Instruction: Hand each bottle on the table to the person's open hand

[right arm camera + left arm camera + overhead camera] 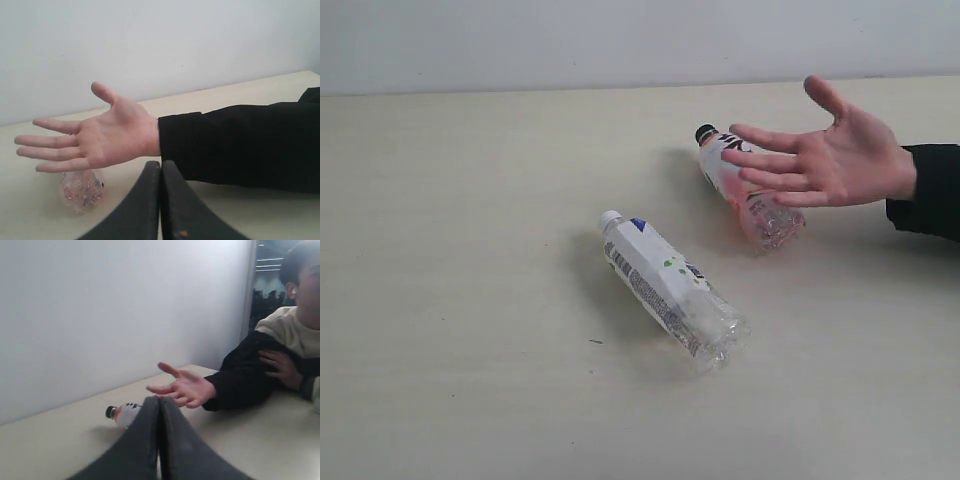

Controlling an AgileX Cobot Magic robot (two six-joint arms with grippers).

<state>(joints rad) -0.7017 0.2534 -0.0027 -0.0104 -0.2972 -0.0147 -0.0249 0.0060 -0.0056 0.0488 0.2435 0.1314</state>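
The left gripper (pixel 159 401) was fully closed, its two dark fingers meeting along one thin seam with nothing between them. The right gripper (pixel 160 165) was closed in the same way and also held nothing. Neither touched a bottle.

On the pale beige table (pixel 450 300), nearest the front edge and about midway between the side edges, a white-labelled bottle (pixel 670 290) lay on its side. It was clear plastic with a small white cap. The cap pointed toward the far left corner and the crumpled clear base toward the front right. Its white wrap carried a blue mark just below the cap, a few green dots mid-body and a strip of dense dark print along one side, too small to read.

Farther back and toward the right edge lay a pink-tinted bottle (pixel 765 220), also on its side. Its black cap pointed toward the far edge and its ribbed clear base toward the front. Its label was white and pinkish-orange with bold black lettering that could not be made out.

Just above that bottle, partly covering it, an open hand (pixel 830 155) hovered palm up with its fingers spread. It reached in from the right edge out of a black sleeve (pixel 930 190).

Beyond the far edge stood a plain white wall (pixel 620 40).
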